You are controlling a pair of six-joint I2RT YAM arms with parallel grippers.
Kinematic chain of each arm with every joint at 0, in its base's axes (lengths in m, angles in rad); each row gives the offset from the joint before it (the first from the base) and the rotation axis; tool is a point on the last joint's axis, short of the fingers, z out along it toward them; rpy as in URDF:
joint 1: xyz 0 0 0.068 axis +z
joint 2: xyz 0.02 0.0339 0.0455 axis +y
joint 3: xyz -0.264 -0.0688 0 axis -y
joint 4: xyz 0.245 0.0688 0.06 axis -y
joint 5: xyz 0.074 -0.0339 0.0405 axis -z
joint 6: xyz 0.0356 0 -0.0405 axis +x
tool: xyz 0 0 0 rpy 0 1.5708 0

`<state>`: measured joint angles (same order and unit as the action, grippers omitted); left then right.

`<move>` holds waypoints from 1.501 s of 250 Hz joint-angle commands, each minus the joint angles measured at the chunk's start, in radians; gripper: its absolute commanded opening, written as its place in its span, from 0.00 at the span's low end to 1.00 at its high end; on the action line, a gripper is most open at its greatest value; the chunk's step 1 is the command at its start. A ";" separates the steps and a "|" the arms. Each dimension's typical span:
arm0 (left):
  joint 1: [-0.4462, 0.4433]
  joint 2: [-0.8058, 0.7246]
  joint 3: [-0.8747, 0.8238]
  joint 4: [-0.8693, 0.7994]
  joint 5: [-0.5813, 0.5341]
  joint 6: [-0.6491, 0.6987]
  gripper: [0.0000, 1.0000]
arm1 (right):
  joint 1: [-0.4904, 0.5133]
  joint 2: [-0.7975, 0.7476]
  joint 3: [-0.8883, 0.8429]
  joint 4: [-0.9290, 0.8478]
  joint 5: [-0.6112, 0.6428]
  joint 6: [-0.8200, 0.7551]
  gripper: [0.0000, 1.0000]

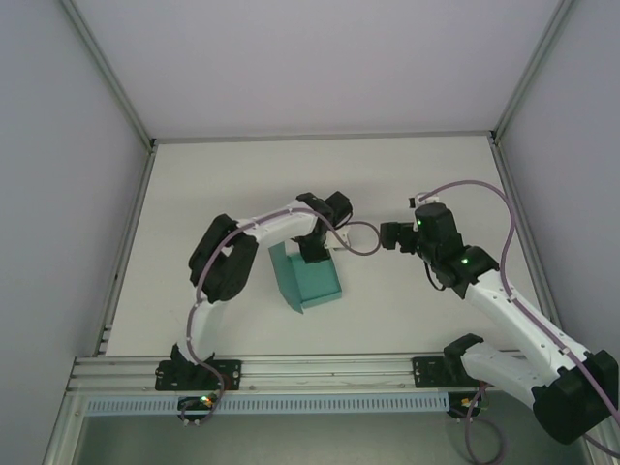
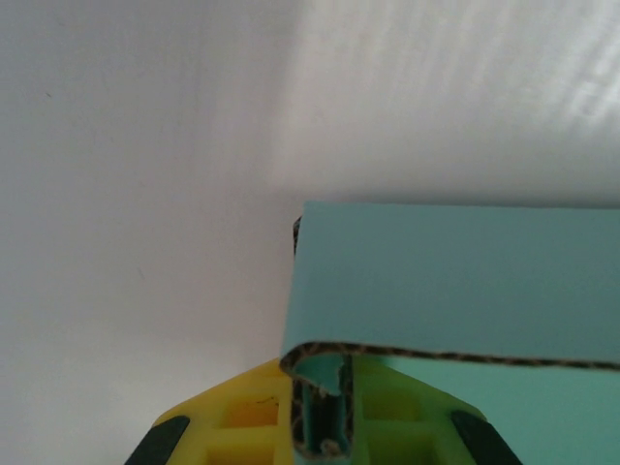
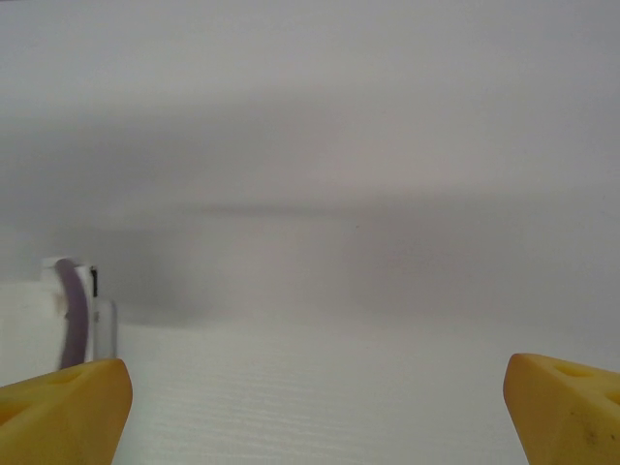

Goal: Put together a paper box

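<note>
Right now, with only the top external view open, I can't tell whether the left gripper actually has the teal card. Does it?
Observer: Yes. In the left wrist view, the left gripper is shut on a folded edge of the paper box.
Operator: And the right gripper, is anything in it?
Observer: No. In the right wrist view, the right gripper is open wide, with nothing between its yellow fingers.
Operator: Is the card teal all the way through?
Observer: No. Up close, its cut edge looks brown and speckled.
</note>
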<state>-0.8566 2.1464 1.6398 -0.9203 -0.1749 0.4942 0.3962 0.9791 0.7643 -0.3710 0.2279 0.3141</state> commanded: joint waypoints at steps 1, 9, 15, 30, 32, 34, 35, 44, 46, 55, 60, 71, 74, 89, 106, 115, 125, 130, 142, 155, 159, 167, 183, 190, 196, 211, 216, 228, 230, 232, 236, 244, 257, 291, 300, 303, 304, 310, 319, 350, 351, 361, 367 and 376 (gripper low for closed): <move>-0.033 0.052 0.039 0.011 -0.144 0.014 0.00 | -0.010 -0.020 -0.012 -0.010 -0.021 0.003 1.00; -0.038 0.062 0.031 0.029 -0.156 0.023 0.00 | -0.012 -0.019 -0.014 -0.009 -0.022 0.001 1.00; -0.043 0.067 0.025 0.040 -0.154 0.029 0.00 | -0.013 -0.019 -0.014 -0.008 -0.024 -0.001 1.00; -0.047 0.081 0.014 0.052 -0.135 0.031 0.00 | -0.014 -0.019 -0.013 -0.010 -0.025 -0.004 1.00; -0.048 0.084 0.014 0.052 -0.129 0.031 0.00 | -0.015 -0.019 -0.013 -0.010 -0.026 -0.003 1.00; -0.050 0.084 0.014 0.052 -0.125 0.029 0.00 | -0.014 -0.019 -0.013 -0.012 -0.029 -0.005 1.00; -0.049 0.084 0.014 0.053 -0.123 0.028 0.00 | -0.014 -0.019 -0.013 -0.011 -0.028 -0.005 1.00; -0.049 0.088 0.012 0.054 -0.106 0.016 0.00 | -0.017 -0.021 -0.013 -0.012 -0.027 -0.006 1.00; -0.049 0.089 0.011 0.054 -0.099 0.014 0.00 | -0.016 -0.021 -0.013 -0.013 -0.027 -0.006 1.00; -0.045 0.087 0.001 0.061 -0.061 0.013 0.00 | -0.019 -0.022 -0.014 -0.014 -0.026 -0.007 1.00; -0.043 0.084 -0.010 0.075 -0.041 0.013 0.00 | -0.018 -0.023 -0.015 -0.014 -0.030 -0.006 1.00; -0.040 0.074 -0.035 0.112 -0.021 0.009 0.00 | -0.020 -0.025 -0.018 -0.014 -0.034 -0.008 1.00; -0.040 0.072 -0.041 0.120 -0.017 0.010 0.00 | -0.021 -0.026 -0.019 -0.013 -0.034 -0.007 1.00; -0.040 0.064 -0.061 0.146 -0.021 0.006 0.00 | -0.023 -0.028 -0.020 -0.013 -0.041 -0.008 1.00; -0.037 0.057 -0.074 0.156 -0.013 0.012 0.00 | -0.023 -0.030 -0.020 -0.017 -0.047 -0.006 1.00; -0.034 0.052 -0.081 0.162 -0.002 0.011 0.00 | -0.024 -0.031 -0.019 -0.020 -0.051 -0.006 1.00; -0.028 0.042 -0.086 0.169 0.009 0.008 0.04 | -0.024 -0.032 -0.020 -0.019 -0.054 -0.006 1.00; -0.025 0.037 -0.087 0.169 0.015 0.006 0.07 | -0.024 -0.034 -0.020 -0.018 -0.055 -0.006 1.00; -0.018 0.021 -0.083 0.170 0.025 0.002 0.16 | -0.025 -0.036 -0.020 -0.017 -0.056 -0.003 1.00; -0.012 0.003 -0.076 0.160 0.033 -0.003 0.21 | -0.024 -0.036 -0.021 -0.015 -0.060 0.000 1.00; -0.013 -0.002 -0.072 0.152 0.038 -0.004 0.22 | -0.025 -0.036 -0.021 -0.015 -0.062 0.001 1.00; -0.011 -0.013 -0.068 0.143 0.053 -0.002 0.25 | -0.024 -0.034 -0.021 -0.016 -0.068 0.001 1.00; -0.011 -0.044 -0.075 0.152 0.077 0.000 0.26 | -0.024 -0.033 -0.018 -0.013 -0.088 0.001 1.00; -0.011 -0.058 -0.080 0.157 0.088 0.004 0.28 | -0.025 -0.031 -0.017 -0.012 -0.096 0.000 1.00; -0.011 -0.069 -0.086 0.164 0.096 0.006 0.30 | -0.024 -0.030 -0.017 -0.010 -0.102 0.000 1.00; -0.011 -0.099 -0.097 0.173 0.108 0.014 0.35 | -0.025 -0.030 -0.014 -0.011 -0.115 -0.003 1.00; -0.012 -0.108 -0.097 0.172 0.111 0.015 0.36 | -0.024 -0.030 -0.014 -0.011 -0.121 -0.004 1.00; -0.012 -0.127 -0.100 0.169 0.116 0.020 0.39 | -0.025 -0.029 -0.013 -0.012 -0.127 -0.004 1.00; -0.012 -0.131 -0.101 0.168 0.116 0.022 0.40 | -0.025 -0.030 -0.013 -0.013 -0.128 -0.004 1.00; -0.011 -0.132 -0.102 0.166 0.118 0.022 0.40 | -0.025 -0.030 -0.011 -0.013 -0.128 -0.004 1.00; -0.011 -0.140 -0.104 0.168 0.121 0.025 0.42 | -0.025 -0.030 -0.012 -0.012 -0.129 -0.005 1.00; -0.012 -0.151 -0.111 0.173 0.124 0.030 0.44 | -0.025 -0.030 -0.011 -0.012 -0.130 -0.006 0.99; -0.009 -0.165 -0.115 0.174 0.135 0.036 0.51 | -0.025 -0.029 -0.012 -0.011 -0.128 -0.006 1.00; -0.008 -0.186 -0.118 0.165 0.169 0.044 0.63 | -0.026 -0.017 -0.016 -0.004 -0.134 -0.006 1.00; -0.008 -0.188 -0.119 0.167 0.167 0.044 0.63 | -0.025 -0.011 -0.016 -0.001 -0.138 -0.008 1.00; -0.007 -0.189 -0.119 0.166 0.167 0.042 0.63 | -0.026 -0.010 -0.016 -0.001 -0.141 -0.010 1.00; -0.008 -0.188 -0.118 0.166 0.167 0.042 0.63 | -0.026 -0.009 -0.016 -0.001 -0.142 -0.010 1.00; -0.008 -0.192 -0.118 0.166 0.170 0.040 0.64 | -0.025 -0.005 -0.014 -0.001 -0.144 -0.015 1.00; -0.006 -0.196 -0.120 0.171 0.175 0.038 0.68 | -0.025 0.001 -0.011 0.001 -0.147 -0.019 1.00; 0.020 -0.234 -0.126 0.214 0.180 -0.022 0.85 | -0.025 0.024 0.008 0.000 -0.146 -0.039 1.00; 0.021 -0.237 -0.126 0.215 0.180 -0.025 0.90 | -0.026 0.025 0.008 0.000 -0.147 -0.041 1.00; 0.039 -0.256 -0.127 0.229 0.192 -0.061 1.00 | -0.026 0.030 0.013 0.003 -0.147 -0.049 1.00; 0.051 -0.272 -0.130 0.245 0.195 -0.089 1.00 | -0.026 0.033 0.015 0.007 -0.148 -0.052 0.99; 0.067 -0.300 -0.139 0.274 0.199 -0.136 1.00 | -0.029 0.037 0.020 0.014 -0.150 -0.057 1.00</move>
<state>-0.8448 1.9522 1.5196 -0.7128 -0.0113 0.4797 0.3744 1.0027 0.7506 -0.3672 0.0959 0.2905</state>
